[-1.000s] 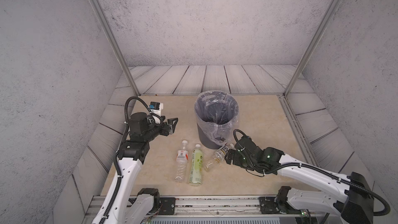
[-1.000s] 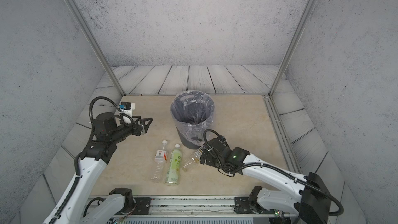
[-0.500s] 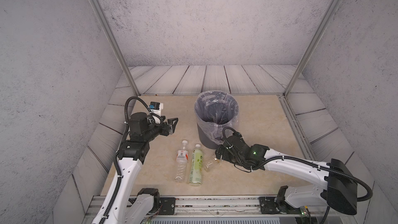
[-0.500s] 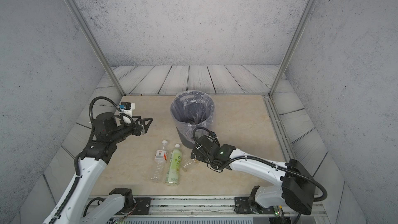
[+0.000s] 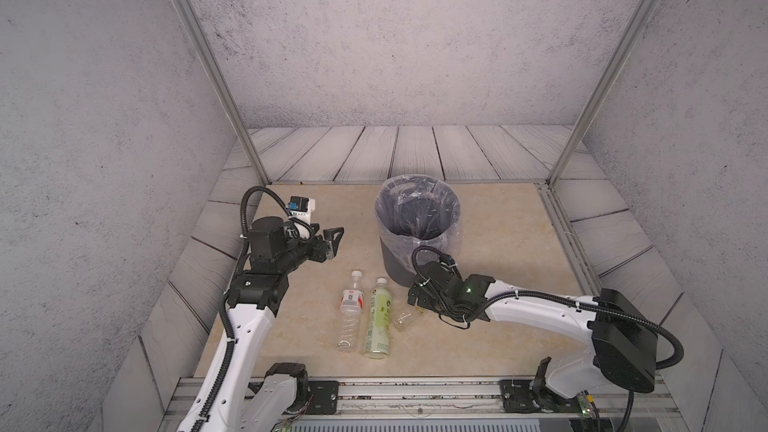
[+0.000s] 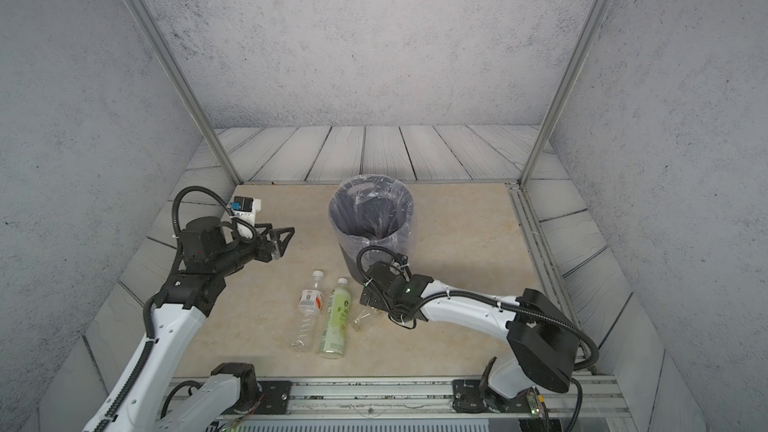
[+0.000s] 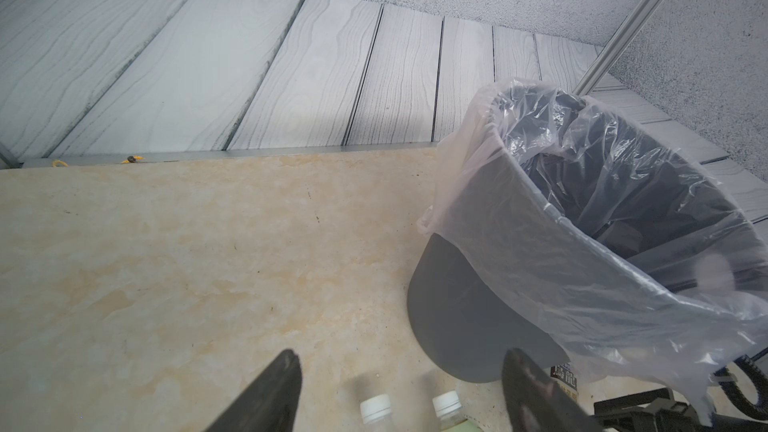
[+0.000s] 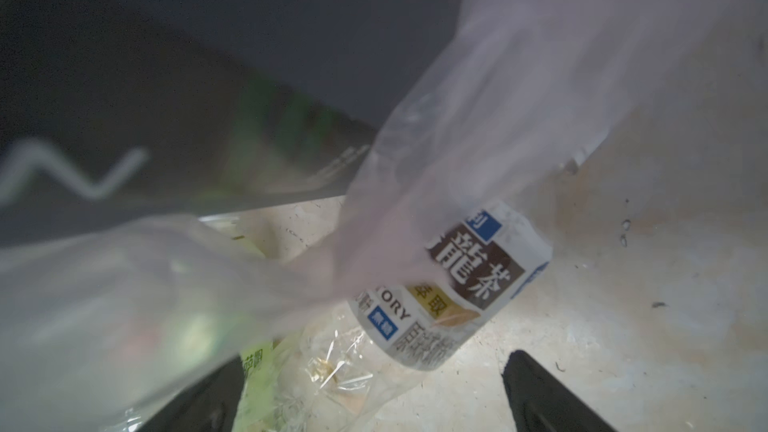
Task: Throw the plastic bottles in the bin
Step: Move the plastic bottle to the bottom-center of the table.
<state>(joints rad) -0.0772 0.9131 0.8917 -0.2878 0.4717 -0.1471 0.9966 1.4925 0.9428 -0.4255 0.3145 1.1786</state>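
- The dark grey bin [image 5: 392, 268], a clear bag liner [image 5: 452, 236] folded over its rim, stands upright; its contents cannot be made out.
- Just near of it lies a clear bottle with black-white label [image 8: 457, 284]; the right gripper [image 8: 370, 396] is spread wide around its body, contact unclear.
- Left of that, a pale green bottle [image 5: 378, 317] and a red-labelled clear bottle [image 5: 350, 311] lie side by side, white caps far.
- The left gripper [image 5: 334, 243], jaws apart and empty, hovers left of the bin.
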